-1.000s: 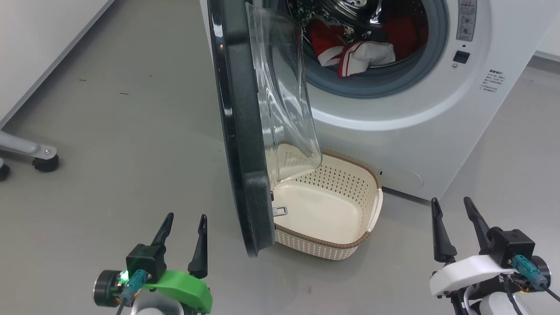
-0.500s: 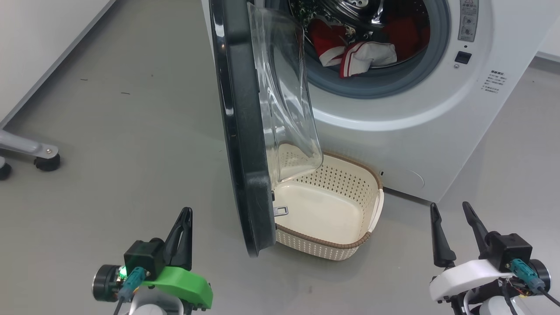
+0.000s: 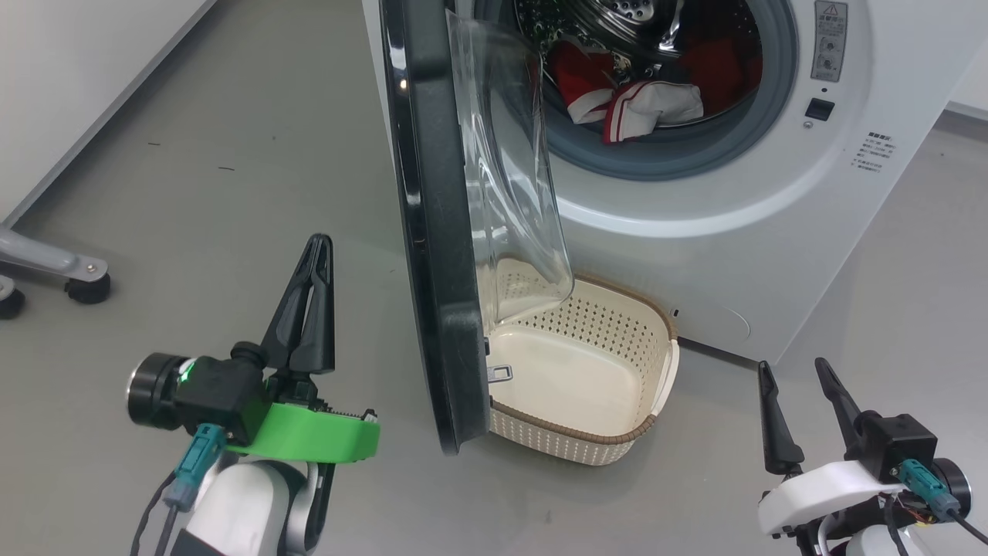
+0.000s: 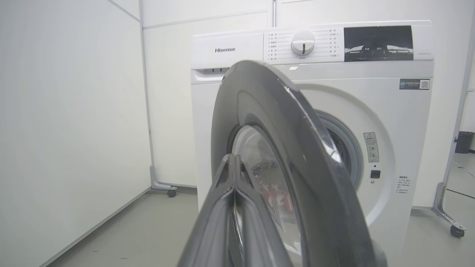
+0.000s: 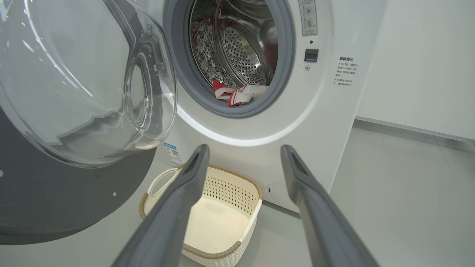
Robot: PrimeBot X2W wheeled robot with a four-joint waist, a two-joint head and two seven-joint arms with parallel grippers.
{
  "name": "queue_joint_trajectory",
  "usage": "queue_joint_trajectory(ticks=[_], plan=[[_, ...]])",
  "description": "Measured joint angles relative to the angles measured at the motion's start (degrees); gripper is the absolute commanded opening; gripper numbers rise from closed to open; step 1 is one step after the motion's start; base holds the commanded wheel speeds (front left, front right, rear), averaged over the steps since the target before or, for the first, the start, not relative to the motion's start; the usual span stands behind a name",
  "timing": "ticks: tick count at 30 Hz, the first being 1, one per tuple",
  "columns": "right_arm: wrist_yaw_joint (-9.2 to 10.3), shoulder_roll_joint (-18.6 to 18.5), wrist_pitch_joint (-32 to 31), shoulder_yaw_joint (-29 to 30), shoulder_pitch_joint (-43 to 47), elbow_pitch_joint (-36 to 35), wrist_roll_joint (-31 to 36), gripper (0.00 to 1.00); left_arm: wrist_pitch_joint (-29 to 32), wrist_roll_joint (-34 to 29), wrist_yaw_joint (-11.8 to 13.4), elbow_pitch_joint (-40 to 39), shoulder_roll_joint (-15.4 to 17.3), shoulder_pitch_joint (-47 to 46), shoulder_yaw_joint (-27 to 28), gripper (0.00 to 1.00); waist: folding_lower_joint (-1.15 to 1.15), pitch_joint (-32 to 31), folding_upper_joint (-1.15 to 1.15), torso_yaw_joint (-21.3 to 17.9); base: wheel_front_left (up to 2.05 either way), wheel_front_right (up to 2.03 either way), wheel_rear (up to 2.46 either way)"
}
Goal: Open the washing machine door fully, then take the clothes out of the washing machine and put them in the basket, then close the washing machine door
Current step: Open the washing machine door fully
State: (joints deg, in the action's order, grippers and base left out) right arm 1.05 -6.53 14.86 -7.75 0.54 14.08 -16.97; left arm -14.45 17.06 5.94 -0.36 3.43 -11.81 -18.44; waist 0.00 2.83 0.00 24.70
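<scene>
Washing machine door (image 3: 432,232) stands just right of the pinched-shut left gripper (image 3: 320,245).

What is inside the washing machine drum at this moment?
Red-and-white clothes lie bunched low at the front of the steel drum. Anything beneath or behind them is covered.

Smooth grey floor (image 3: 216,177) under even light, plain white wall panels (image 4: 70,118) along the left; grey metal leg (image 3: 54,262) on black casters (image 3: 86,289), small dark bin (image 4: 464,141) by the back wall
</scene>
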Motion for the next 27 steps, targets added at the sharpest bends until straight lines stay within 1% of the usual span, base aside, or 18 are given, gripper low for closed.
queue_joint_trajectory(ticks=[2,5,6,8,11,17,20,23,27], plan=[[-0.27,0.4,0.0,0.1,0.0,0.1,0.0,1.0,0.0,-0.9,-0.2,-3.2,0.0,-0.6,-0.3,0.0,0.0,-0.2,0.0,0.1,0.0,0.0,0.0],[-0.62,0.8,0.0,0.2,0.2,0.3,0.2,1.0,-0.3,-1.8,-1.3,-7.4,0.0,-1.2,-1.4,0.0,0.0,-0.5,0.0,0.1,0.0,0.0,0.0],[-0.62,0.8,0.0,0.2,0.2,0.3,0.2,1.0,-0.3,-1.8,-1.3,-7.4,0.0,-1.2,-1.4,0.0,0.0,-0.5,0.0,0.1,0.0,0.0,0.0],[-0.97,0.9,0.0,0.3,0.4,0.4,0.5,1.0,-0.3,-2.0,-2.8,-9.9,0.0,-1.3,-3.1,0.0,0.0,-0.7,0.0,0.1,0.0,0.0,0.0],[-0.99,1.3,0.0,0.5,0.9,0.6,0.6,1.0,-0.3,-2.0,-5.2,-12.7,0.0,-1.3,-6.2,0.0,0.0,-1.1,0.0,0.0,0.0,0.0,0.0],[-1.58,1.6,0.0,1.0,1.2,1.1,0.6,1.0,-0.2,-0.8,-8.3,-13.0,0.0,0.4,-11.8,0.0,0.0,-1.6,0.0,-0.4,0.0,0.0,0.0],[-1.7,1.8,0.0,1.2,1.2,1.2,1.0,1.0,1.8,0.2,-9.9,-12.1,0.0,2.5,-14.7,0.0,0.0,-1.6,0.0,-0.6,0.0,0.0,0.0],[-2.02,2.0,0.0,1.2,1.2,1.3,1.5,1.0,4.0,2.1,-10.3,-10.3,0.0,4.5,-16.7,0.0,0.0,-1.4,0.0,-0.9,0.0,0.0,0.0],[-2.25,2.2,0.0,1.6,1.2,1.2,1.7,1.0,6.9,3.6,-10.3,-7.1,0.1,6.5,-17.4,0.0,0.0,-1.2,0.0,-1.2,0.0,0.0,0.0]])
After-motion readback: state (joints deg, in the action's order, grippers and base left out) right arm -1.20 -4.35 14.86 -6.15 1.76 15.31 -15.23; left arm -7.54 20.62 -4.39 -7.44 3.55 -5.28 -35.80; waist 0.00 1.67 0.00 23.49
